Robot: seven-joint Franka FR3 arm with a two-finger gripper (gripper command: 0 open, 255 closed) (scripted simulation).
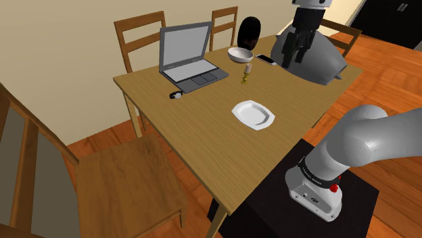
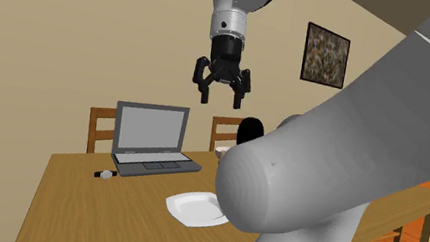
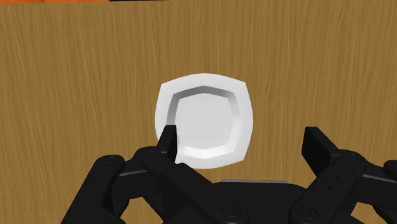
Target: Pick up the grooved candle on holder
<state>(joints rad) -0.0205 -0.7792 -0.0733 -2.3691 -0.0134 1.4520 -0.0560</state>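
Note:
The candle on its holder (image 1: 247,74) is small, with a pale top over a brassy stem. It stands upright on the wooden table (image 1: 203,135), just in front of the white bowl (image 1: 239,54). My black gripper (image 1: 293,59) hangs high above the table, off to the shoulder view's right of the candle, open and holding nothing. In the second exterior view the gripper (image 2: 220,89) hovers well above the table with its fingers spread. In the wrist view the gripper (image 3: 242,143) looks straight down on a white plate (image 3: 203,121), its fingertips (image 3: 167,137) wide apart.
An open laptop (image 1: 186,57), a small dark and white object (image 1: 176,95), a phone (image 1: 266,59), a black rounded object (image 1: 248,30) and the plate (image 1: 253,113) share the table. A grey rounded mass (image 1: 318,61) sits behind the gripper. Wooden chairs (image 1: 142,34) ring the table.

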